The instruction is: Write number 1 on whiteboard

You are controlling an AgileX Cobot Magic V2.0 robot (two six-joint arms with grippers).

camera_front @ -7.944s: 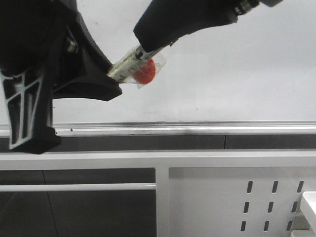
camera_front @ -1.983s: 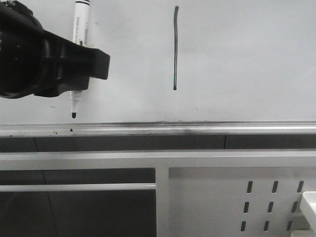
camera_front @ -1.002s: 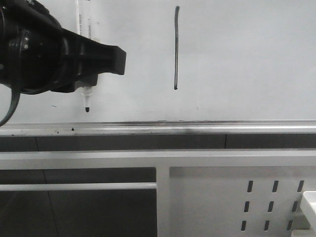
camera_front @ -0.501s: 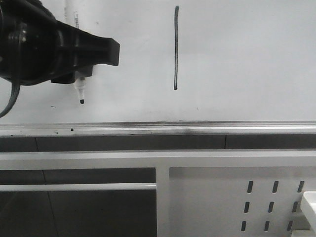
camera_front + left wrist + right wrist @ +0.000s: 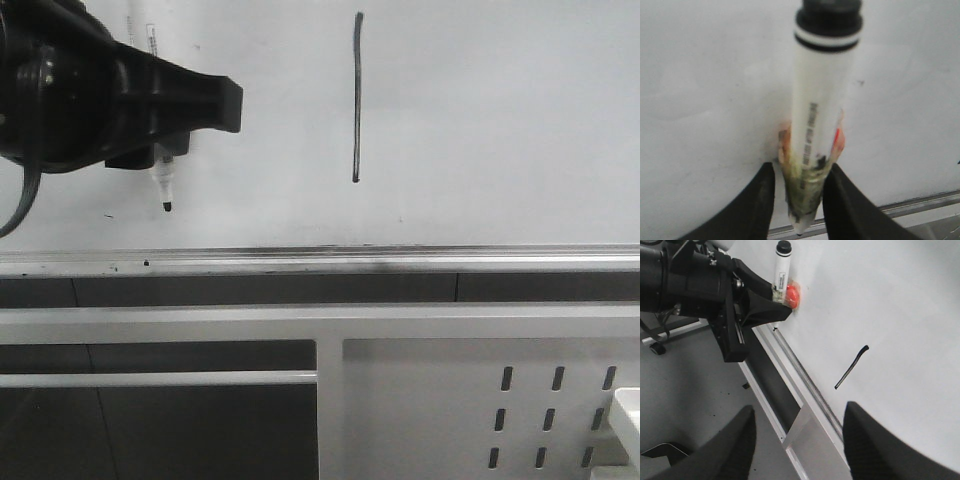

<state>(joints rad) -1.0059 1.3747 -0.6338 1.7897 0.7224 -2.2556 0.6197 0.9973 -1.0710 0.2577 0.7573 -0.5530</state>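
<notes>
Over on the left, the marker pen point(image 5: 160, 180) is clamped by the left gripper point(image 5: 799, 200), both black fingers point(image 5: 757, 210) pressed against the lower part of the barrel, so it's closed about as far as the pen allows. The pen is kept roughly upright, tip pointing down, just above the silver ledge point(image 5: 400, 262) and off the board surface as far as can be told from the front view. A bit of orange-red stuff point(image 5: 791, 294) can be seen wrapped around the barrel right where it's gripped.

Further right, the number 1 point(image 5: 357, 95) is already drawn on the whiteboard point(image 5: 500, 120): a thin black vertical stroke, slightly wavy, well apart from the pen tip. It's picked up in the right wrist view too point(image 5: 851, 367).

The right gripper point(image 5: 797, 450) is spread wide open with nothing in it, held back from the board. Lower right, a white perforated panel point(image 5: 480, 410) is seen under the ledge.
</notes>
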